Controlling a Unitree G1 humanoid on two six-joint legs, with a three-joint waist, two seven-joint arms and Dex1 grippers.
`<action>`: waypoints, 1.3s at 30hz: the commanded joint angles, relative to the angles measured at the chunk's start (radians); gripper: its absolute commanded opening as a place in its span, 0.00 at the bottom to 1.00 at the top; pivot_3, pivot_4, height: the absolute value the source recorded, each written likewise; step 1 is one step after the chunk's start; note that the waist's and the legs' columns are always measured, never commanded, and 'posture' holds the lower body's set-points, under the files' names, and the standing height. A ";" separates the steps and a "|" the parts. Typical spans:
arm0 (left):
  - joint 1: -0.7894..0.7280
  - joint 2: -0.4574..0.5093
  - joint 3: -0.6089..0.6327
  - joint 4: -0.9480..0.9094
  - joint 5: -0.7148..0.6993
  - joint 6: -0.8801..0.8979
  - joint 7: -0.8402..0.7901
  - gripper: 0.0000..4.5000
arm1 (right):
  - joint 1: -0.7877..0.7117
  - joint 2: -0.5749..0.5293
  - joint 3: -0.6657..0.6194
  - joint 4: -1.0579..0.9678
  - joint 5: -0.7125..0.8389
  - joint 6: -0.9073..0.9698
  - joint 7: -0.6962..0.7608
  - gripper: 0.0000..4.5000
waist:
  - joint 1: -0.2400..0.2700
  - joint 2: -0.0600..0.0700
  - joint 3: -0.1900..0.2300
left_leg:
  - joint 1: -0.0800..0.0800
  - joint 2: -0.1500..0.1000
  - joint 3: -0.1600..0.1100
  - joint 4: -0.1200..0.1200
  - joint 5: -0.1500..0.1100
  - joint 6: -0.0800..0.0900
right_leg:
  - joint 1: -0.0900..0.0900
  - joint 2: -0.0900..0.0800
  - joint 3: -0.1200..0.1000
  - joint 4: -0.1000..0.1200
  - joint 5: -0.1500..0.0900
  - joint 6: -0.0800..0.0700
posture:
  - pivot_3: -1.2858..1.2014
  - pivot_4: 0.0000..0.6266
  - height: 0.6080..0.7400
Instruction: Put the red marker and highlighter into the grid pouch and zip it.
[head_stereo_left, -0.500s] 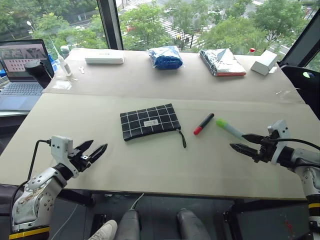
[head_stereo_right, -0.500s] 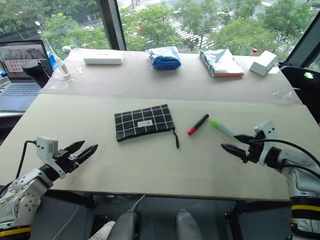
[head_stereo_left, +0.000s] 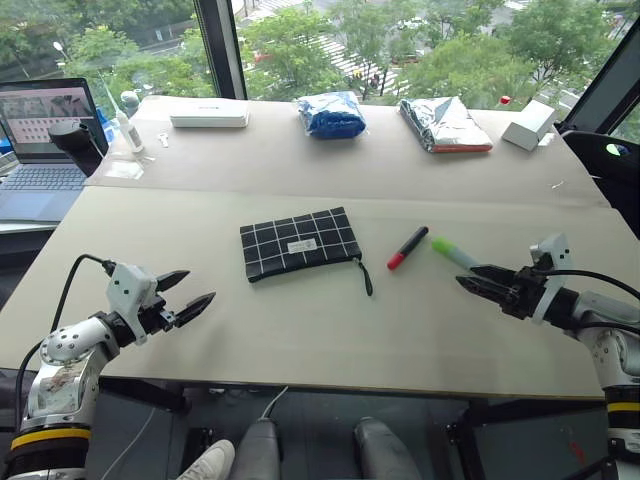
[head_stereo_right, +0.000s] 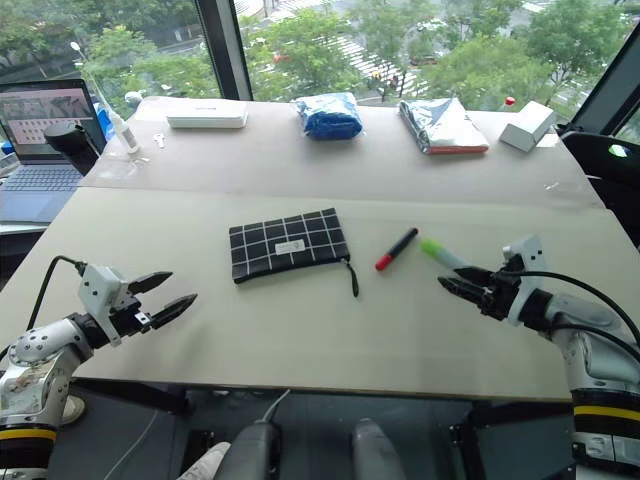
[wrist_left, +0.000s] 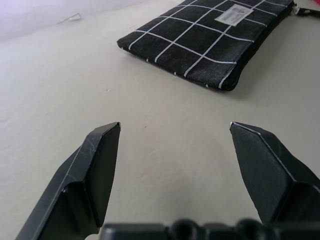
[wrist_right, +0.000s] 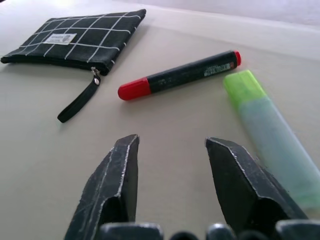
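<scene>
Beside the tall windows, on the pale table (head_stereo_left: 300, 330), I am holding my left gripper (head_stereo_left: 190, 292) spread wide facing the zipped grid pouch (head_stereo_left: 298, 243) while my right gripper (head_stereo_left: 480, 282), fingers apart and empty, is lining up beside the highlighter (head_stereo_left: 455, 254), the red marker (head_stereo_left: 407, 247) lying between pouch and highlighter.

grid pouch (wrist_left: 210, 37): we see its far end cut off beyond the left fingers.
highlighter (wrist_right: 274, 137): its barrel end is hidden behind our right finger (wrist_right: 250, 187).
pouch label (wrist_right: 59, 38): print too small to read.

Bare table (head_stereo_left: 300, 330) ahead of the left gripper (head_stereo_left: 190, 290) up to the grid pouch (head_stereo_left: 298, 243); the highlighter (head_stereo_left: 455, 255) lies just beside the right gripper (head_stereo_left: 470, 279), the red marker (head_stereo_left: 407, 247) beyond.
</scene>
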 joint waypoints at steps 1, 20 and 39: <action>-0.090 0.017 -0.038 0.054 0.078 -0.137 0.002 0.84 | -0.051 0.032 0.050 -0.091 0.036 0.031 0.018 0.18 | 0.001 0.000 0.000 | 0.000 0.000 0.000 0.000 0.000 0.000 | 0.000 0.000 0.000 0.000 0.000 0.000 | 0.52 0.24 1.00; -0.318 0.045 -0.204 0.387 0.281 -0.456 -0.005 0.84 | -0.525 0.402 0.535 0.243 -0.480 -0.170 -0.258 0.01 | -0.004 0.000 0.000 | -0.010 0.000 0.000 0.001 0.000 0.000 | -0.016 0.001 -0.002 0.011 0.005 -0.008 | 0.52 0.24 1.00; -0.331 0.013 -0.217 0.425 0.262 -0.516 -0.016 0.84 | -0.614 0.370 0.646 0.456 -0.775 -0.422 -0.327 0.01 | -0.002 0.000 0.000 | -0.010 0.000 0.000 0.001 0.000 0.000 | -0.017 0.001 -0.002 0.015 0.005 -0.009 | 0.52 0.24 1.00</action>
